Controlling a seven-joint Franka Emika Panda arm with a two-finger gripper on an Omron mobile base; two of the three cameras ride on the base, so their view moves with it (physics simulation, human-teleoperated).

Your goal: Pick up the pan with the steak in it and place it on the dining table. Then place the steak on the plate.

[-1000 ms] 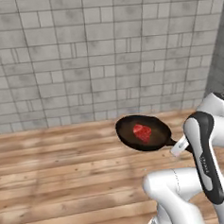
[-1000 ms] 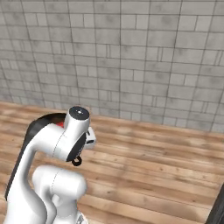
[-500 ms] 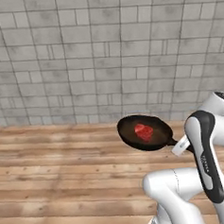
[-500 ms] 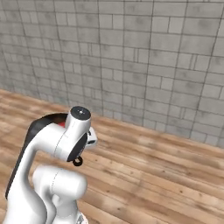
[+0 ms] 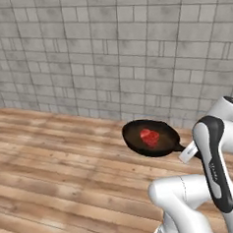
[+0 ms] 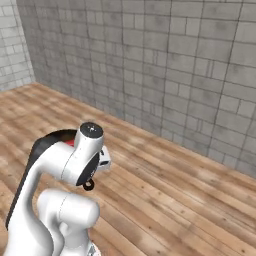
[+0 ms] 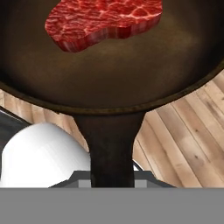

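Above the wood floor (image 5: 52,162), the claw (image 5: 189,153) still grips the pan (image 5: 140,141), steak (image 5: 149,137) inside; the background has shifted.

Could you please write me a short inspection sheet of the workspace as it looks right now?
Surface: no table or counter seen; wooden plank floor below.
Job's things: pan held in the air by its handle, roughly level; steak lying inside it.
Clutter: nothing seen.
Gripper: at the handle's end; fingers closed on it, so the grip is confirmed.
Cables: nothing seen.
Surroundings: grey tiled wall behind.
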